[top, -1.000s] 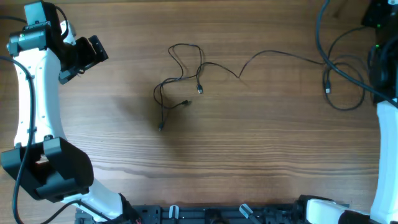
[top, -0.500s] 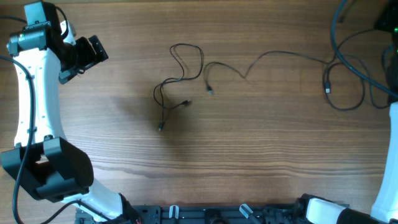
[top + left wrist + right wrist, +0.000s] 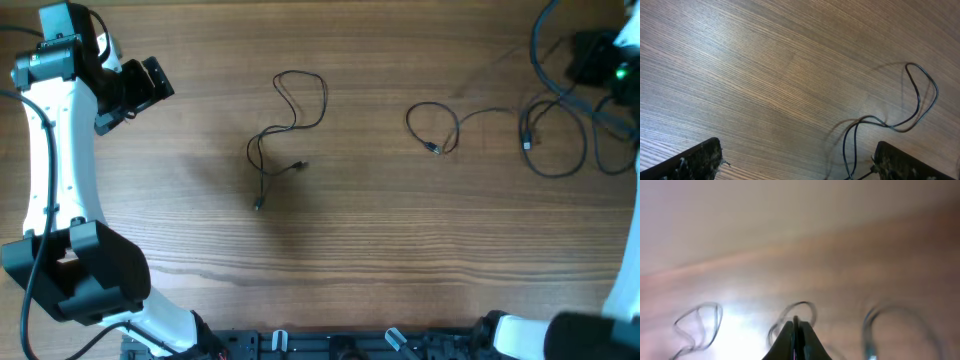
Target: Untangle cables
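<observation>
The wooden surface (image 3: 400, 250) carries two thin black cables, well apart from each other. The first cable (image 3: 293, 126) lies a little left of centre in the overhead view. It makes a narrow loop at the top, then a smaller bend lower down, and its two small plug ends rest below that bend. The second cable (image 3: 410, 125) lies right of centre, curled into one round loop with a plug end at the loop's lower edge. Its free length runs off toward the right edge of the frame. There it reaches a heavier dark loop (image 3: 583, 150) lying on the wood.

The left claw (image 3: 145, 92) hangs at the upper left, clear of both cables, with its fingers spread wide and nothing between them. In the left wrist view the first cable (image 3: 874, 119) curves across the lower right, near the inner edge of one finger.

The right claw (image 3: 585, 58) sits blurred in the upper right corner. Its own view shows the right claw (image 3: 795, 330) pressed together at the bottom centre. Blurred dark loops (image 3: 802, 303) lie beyond the tips, and I cannot tell whether a cord is caught between them.
</observation>
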Tool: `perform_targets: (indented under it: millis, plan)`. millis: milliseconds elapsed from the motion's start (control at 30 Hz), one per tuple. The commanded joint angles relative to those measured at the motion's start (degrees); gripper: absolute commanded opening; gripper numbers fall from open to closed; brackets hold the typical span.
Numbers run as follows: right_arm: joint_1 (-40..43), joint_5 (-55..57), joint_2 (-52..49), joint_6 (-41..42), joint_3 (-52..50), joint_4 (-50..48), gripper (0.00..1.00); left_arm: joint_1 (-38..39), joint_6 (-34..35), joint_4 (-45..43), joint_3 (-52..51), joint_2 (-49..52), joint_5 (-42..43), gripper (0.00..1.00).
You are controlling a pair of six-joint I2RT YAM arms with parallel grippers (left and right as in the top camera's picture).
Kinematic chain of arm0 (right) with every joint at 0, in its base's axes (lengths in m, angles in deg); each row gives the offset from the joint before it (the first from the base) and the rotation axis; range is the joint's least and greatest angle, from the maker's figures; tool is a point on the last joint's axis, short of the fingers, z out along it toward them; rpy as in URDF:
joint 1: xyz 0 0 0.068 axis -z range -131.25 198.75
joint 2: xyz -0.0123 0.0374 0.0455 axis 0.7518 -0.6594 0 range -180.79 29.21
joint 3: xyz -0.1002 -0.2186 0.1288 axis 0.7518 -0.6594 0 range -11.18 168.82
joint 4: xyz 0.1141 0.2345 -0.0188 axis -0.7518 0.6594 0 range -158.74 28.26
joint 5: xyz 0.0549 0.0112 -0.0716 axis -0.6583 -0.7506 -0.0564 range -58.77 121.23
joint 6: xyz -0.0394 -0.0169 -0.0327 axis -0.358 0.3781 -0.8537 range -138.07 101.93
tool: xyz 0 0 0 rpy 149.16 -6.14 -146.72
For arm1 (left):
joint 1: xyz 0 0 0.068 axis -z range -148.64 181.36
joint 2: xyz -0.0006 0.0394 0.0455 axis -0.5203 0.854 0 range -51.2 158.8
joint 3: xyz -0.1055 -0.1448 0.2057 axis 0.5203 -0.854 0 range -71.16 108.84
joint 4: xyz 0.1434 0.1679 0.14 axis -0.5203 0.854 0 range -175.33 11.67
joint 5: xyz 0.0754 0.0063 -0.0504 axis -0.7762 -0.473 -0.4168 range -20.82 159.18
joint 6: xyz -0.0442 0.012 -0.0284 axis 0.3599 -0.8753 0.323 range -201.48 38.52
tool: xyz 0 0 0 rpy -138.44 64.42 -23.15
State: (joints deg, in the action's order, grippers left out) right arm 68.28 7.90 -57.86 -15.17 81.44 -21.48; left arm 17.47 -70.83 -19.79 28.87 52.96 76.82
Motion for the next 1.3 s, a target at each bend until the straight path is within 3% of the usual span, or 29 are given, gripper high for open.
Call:
perform_targets:
  millis: [0,233,467,600,900,1067,1167,1267]
  plan:
    - [-1.3,-4.0,-7.0,6.0,-0.1,3.6,0.04,-0.2,0.5,0.0,0.4,0.0,0.9,1.00]
    - [-4.7,-15.2,-17.7,8.4,-0.1,2.7,0.04,-0.2,0.5,0.0,0.4,0.0,0.9,1.00]
    - [-9.1,-16.2,-23.8,14.0,-0.1,-1.3,0.06,-0.2,0.5,0.0,0.4,0.0,0.9,1.00]
    - [-12.1,-15.1,-24.2,14.1,-0.1,-4.7,0.19,-0.2,0.5,0.0,0.4,0.0,0.9,1.00]
    - [-19.5,-5.2,-24.2,14.2,-0.1,-6.1,0.30,-0.2,0.5,0.0,0.4,0.0,0.9,1.00]
    - [-23.7,3.9,-24.2,15.7,-0.1,0.9,0.41,-0.2,0.5,0.0,0.4,0.0,0.9,1.00]
    - [-26.6,5.6,-24.2,15.0,-0.2,6.0,0.52,-0.2,0.5,0.0,0.4,0.0,0.9,1.00]
    - [-29.5,8.3,-24.2,13.7,-0.3,8.8,0.72,-0.2,0.5,0.0,0.4,0.0,0.9,1.00]
